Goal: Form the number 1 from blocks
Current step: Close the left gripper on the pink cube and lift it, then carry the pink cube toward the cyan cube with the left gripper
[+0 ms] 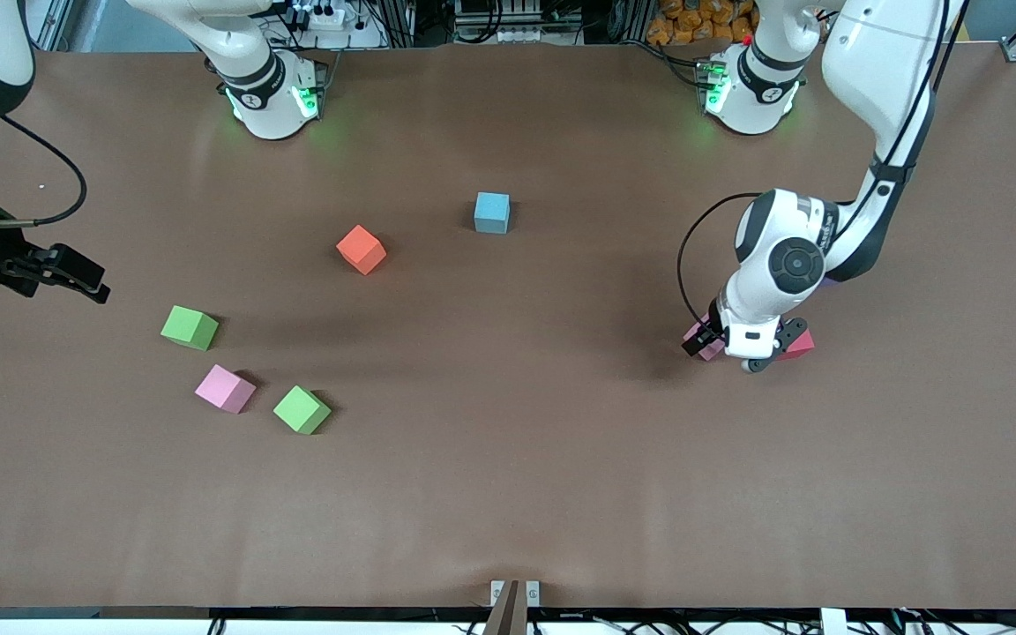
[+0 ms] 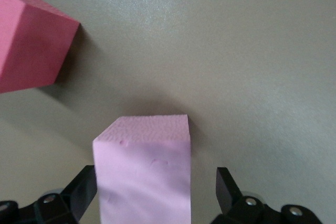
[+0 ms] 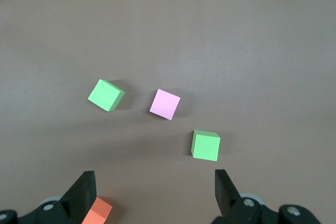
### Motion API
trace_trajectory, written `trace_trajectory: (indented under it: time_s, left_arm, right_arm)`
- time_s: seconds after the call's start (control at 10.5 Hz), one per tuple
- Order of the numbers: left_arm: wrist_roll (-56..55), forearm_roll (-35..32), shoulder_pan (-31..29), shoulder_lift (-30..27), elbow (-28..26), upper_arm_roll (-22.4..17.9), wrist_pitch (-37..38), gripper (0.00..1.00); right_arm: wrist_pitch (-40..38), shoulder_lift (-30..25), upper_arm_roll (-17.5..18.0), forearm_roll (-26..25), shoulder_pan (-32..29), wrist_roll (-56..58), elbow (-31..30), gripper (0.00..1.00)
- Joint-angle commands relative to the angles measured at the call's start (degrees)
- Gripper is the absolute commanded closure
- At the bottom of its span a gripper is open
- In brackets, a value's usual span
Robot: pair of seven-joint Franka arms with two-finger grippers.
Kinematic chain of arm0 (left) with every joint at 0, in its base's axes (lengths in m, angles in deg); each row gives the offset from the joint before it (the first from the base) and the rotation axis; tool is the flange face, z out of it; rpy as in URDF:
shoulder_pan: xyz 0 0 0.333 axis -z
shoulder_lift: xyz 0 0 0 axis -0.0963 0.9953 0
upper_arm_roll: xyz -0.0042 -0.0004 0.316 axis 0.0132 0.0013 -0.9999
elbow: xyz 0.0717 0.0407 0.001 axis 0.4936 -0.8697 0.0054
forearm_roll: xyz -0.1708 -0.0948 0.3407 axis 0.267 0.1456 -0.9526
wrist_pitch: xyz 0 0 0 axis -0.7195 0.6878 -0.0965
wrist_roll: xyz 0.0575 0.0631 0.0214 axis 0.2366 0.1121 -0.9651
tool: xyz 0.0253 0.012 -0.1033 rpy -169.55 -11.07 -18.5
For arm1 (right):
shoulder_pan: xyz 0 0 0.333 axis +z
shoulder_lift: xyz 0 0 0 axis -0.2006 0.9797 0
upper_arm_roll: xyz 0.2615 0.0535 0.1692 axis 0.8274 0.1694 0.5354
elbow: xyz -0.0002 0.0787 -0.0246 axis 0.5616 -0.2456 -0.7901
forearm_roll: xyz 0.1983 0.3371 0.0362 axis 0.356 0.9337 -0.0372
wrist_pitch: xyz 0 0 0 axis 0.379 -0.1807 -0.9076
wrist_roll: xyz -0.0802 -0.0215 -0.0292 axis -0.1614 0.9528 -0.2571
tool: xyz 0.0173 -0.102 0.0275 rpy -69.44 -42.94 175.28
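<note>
The pink block (image 2: 144, 174) between my left claw (image 2: 156, 192) fingers looks like matt foam, its top finely grained with a few small dents. The red block (image 2: 29, 40) beside it has the same dull, soft finish. My desk (image 1: 508, 459) is covered in a smooth brown sheet with a faint sheen and no gloss. My claw fingers (image 2: 227, 187) are black plastic, slightly satin. My arm shells (image 1: 768, 273) are glossy white plastic.
</note>
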Motion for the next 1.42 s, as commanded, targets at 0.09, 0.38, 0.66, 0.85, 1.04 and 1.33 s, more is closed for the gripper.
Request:
trace_trajectory:
  time_s: [0.09,0.38,0.66,0.85,1.04,1.33]
  left_arm:
    - [-2.9,-8.8,0.5,2.0,1.0,0.2,-1.4,0.99]
    - [-2.6,-9.6,5.3,1.5,4.3,0.8,0.8,1.00]
    - [-2.3,-8.9,13.3,3.0,12.3,3.3,7.0,1.00]
    - [-2.5,-8.8,16.2,6.2,17.1,7.7,7.3,1.00]
    - [-2.7,-7.0,20.7,10.2,22.9,9.5,7.5,1.00]
    - [-3.2,-6.0,28.7,18.7,32.7,9.3,10.6,1.00]
  right_arm:
    - [-2.3,-0.6,1.0,0.7,0.2,-0.5,0.6,0.00]
    - [-3.6,-0.8,1.2,1.1,0.2,-0.5,0.6,0.00]
    - [-4.4,-1.3,1.2,1.1,0.3,-0.6,0.4,0.00]
    - [-4.0,-1.5,1.1,1.1,0.9,-1.2,-0.3,0.00]
    - [-3.7,-1.5,1.1,1.1,0.8,-1.3,-1.3,0.00]
    - [-3.2,-2.0,1.2,1.1,1.0,-6.2,-3.1,0.00]
